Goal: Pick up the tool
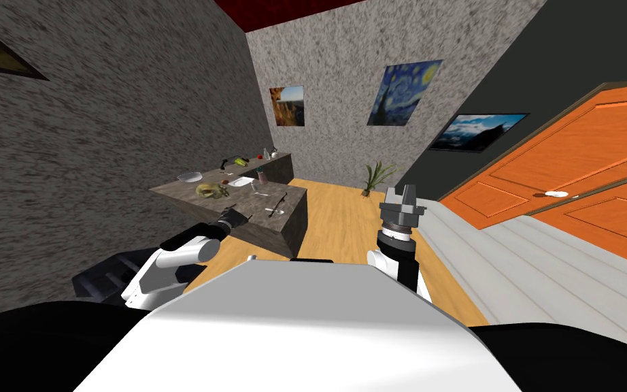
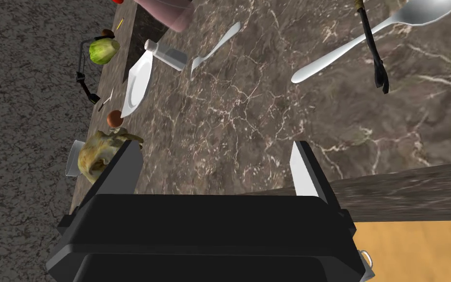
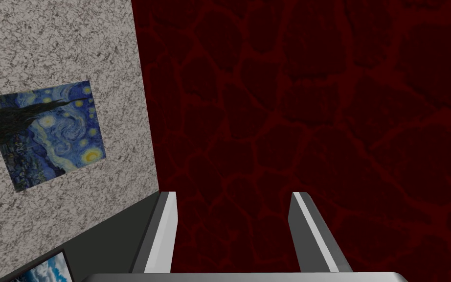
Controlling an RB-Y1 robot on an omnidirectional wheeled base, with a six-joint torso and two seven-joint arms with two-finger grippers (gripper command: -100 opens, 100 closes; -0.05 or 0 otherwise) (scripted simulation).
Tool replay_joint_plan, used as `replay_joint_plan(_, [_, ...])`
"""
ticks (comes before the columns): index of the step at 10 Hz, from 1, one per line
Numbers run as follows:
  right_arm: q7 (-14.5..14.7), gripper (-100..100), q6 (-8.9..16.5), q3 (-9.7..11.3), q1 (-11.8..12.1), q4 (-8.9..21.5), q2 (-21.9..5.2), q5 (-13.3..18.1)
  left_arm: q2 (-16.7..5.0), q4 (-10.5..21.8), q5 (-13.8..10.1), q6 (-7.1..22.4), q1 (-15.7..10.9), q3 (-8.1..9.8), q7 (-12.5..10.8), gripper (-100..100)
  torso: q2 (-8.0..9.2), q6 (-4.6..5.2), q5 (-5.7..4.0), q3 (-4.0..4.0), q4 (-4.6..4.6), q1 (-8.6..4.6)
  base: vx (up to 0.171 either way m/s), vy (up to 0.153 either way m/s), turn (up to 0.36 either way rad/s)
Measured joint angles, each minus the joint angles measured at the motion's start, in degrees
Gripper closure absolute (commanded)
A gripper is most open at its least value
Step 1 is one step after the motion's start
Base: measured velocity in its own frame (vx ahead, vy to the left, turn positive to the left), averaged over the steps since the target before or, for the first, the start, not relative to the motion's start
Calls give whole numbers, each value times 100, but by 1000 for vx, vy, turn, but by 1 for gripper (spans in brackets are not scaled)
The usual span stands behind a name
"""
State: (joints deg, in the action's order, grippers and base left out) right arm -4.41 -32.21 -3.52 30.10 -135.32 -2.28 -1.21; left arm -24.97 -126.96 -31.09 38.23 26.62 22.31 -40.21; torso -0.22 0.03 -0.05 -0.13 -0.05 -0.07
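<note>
Two sets gape empty: left fingers [image 2: 304, 171] reach over the counter [image 2: 249, 122] edge, tool [image 2: 373, 49] ahead; right fingers [image 3: 163, 235] point upward.

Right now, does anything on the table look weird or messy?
A yellowish skull-like thing sits on the marble counter, near the white plate. It looks odd among the dishes. I see nothing spilled or broken.

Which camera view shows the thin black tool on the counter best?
The left wrist view: the black tool lies large on the marbled counter, crossing a spoon, ahead of the left gripper. The head view shows a tiny dark sliver; the right wrist view looks away.
</note>
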Motion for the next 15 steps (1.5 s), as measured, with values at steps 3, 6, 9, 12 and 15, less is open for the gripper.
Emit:
replay_joint_plan(3, [0,0,0,0,1,0,0,0,-96,49,-274,456,76,171,-287,-100,-8,-4,-1,-4,-1,-10,29,-65,109])
replay_joint_plan(6, [0,0,0,0,0,0,0,0,-142,58,-387,746,117,241,-402,-100,6,0,1,4,2,5,0,-37,-40])
replay_joint_plan(9, [0,0,0,0,0,0,0,0,-169,79,-465,887,132,291,-492,-100,-3,0,1,-1,0,-3,30,-52,-31])
replay_joint_plan(12, [0,0,0,0,1,0,0,0,-243,101,-665,1216,214,414,-683,-100,-50,3,-2,-27,-10,-11,138,-75,-89])
replay_joint_plan(15, [0,0,0,0,1,0,0,0,-314,97,-891,1648,325,557,-946,-100,-47,1,-3,-28,-11,-12,137,-70,-15])
